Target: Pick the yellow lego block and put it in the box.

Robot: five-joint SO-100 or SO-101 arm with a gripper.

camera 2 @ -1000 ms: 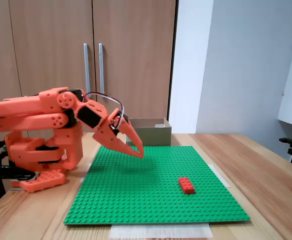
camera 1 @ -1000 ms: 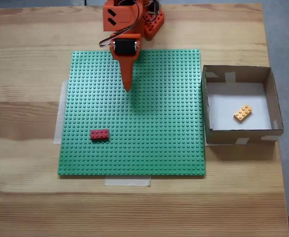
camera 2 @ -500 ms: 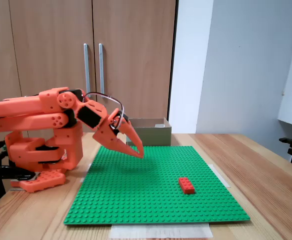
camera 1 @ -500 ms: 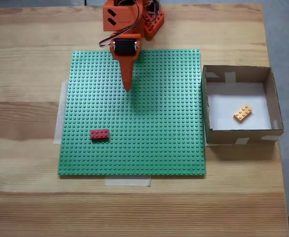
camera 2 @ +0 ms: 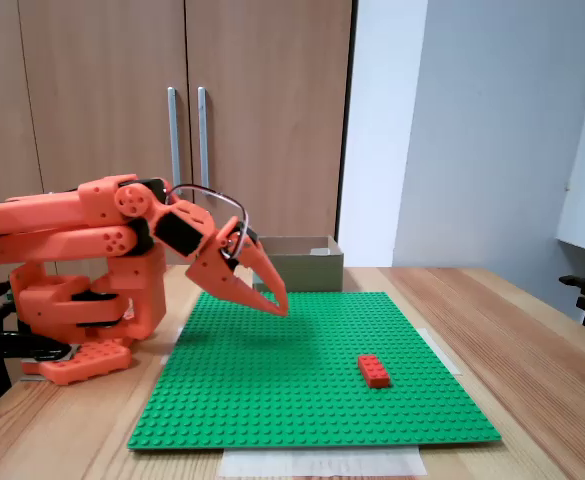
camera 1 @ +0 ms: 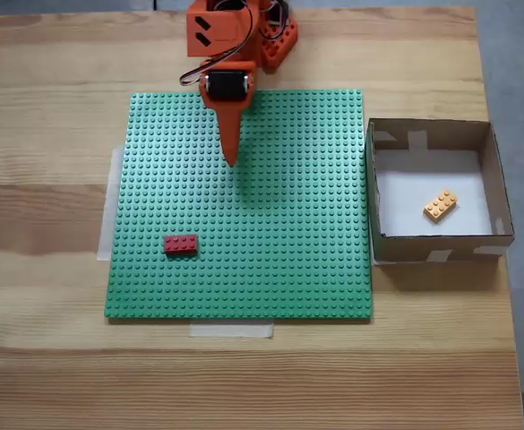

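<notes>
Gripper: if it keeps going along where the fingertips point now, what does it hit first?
Most likely the green baseplate just ahead of the gripper, which points down and forward. The red brick looks off that line, though depth is unclear.

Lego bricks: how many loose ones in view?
2. The yellow lego block lies inside the box; the red brick sits on the green baseplate. None seems hidden.

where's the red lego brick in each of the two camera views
In a fixed view from above: the red brick lies on the green baseplate, lower left.
In a fixed view from the side: the red brick lies right of centre, near the front.
Shared landmark: the gripper above the baseplate.
</notes>
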